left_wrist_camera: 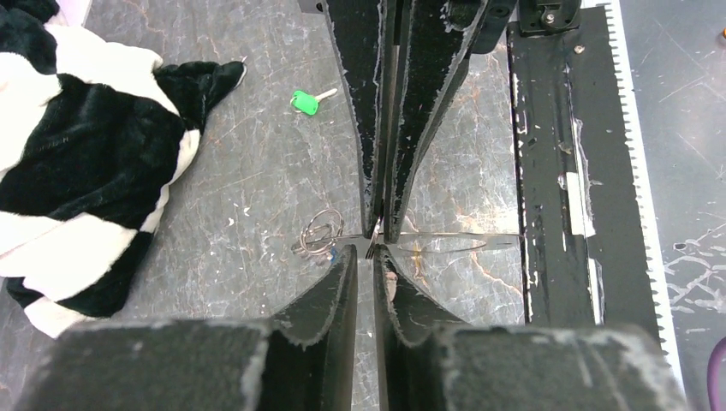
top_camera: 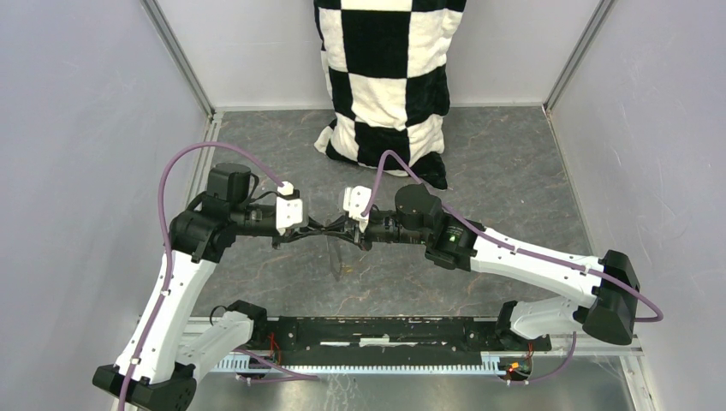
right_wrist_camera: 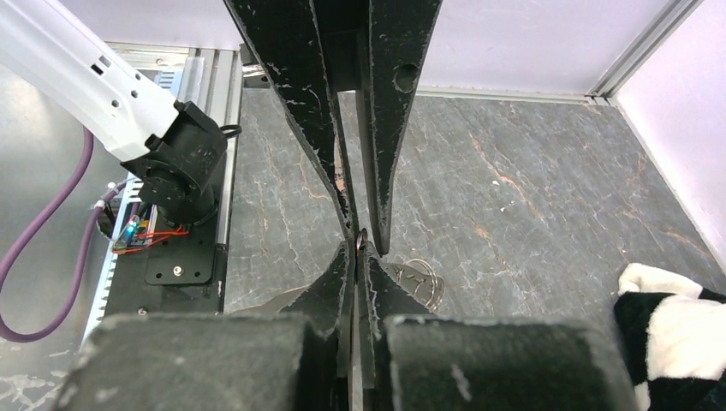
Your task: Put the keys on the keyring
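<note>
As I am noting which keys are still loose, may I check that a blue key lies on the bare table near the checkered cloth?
Not quite: the key is green, not blue, as the left wrist view shows. It does lie on the bare table near the checkered cloth.

Left claw point(left_wrist_camera: 365, 253), right claw point(right_wrist_camera: 357, 250) tip to tip
</note>
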Robot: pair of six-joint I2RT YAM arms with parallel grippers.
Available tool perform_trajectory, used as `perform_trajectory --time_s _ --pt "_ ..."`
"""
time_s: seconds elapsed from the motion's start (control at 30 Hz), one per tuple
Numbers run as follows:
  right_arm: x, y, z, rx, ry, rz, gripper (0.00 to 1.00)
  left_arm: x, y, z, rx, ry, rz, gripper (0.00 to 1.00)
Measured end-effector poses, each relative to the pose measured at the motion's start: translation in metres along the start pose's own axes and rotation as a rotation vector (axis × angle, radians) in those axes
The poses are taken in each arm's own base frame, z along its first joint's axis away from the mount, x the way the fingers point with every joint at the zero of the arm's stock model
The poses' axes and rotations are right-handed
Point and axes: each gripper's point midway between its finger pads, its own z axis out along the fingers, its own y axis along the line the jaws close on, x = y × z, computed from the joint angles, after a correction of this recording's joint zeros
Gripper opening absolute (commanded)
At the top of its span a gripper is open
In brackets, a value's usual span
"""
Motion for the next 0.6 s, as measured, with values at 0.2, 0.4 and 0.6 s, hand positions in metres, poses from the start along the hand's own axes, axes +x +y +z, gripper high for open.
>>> perform_trajectory --time_s 0.2,0.4,0.6 --pt "-0.002 0.0 0.0 0.0 -0.006 0.01 0.09 -0.003 -0.003 0.0 0.012 -0.016 0.001 0.04" --pt "-0.004 0.004 0.0 -0.015 -0.013 0.026 0.42 -0.004 -0.007 -0.001 0.016 -0.027 0.007 0.02" --pt "-0.041 0.004 -0.029 -0.002 -0.094 -0.009 0.54 -0.008 -0.012 0.0 0.045 -0.055 0.058 0.02"
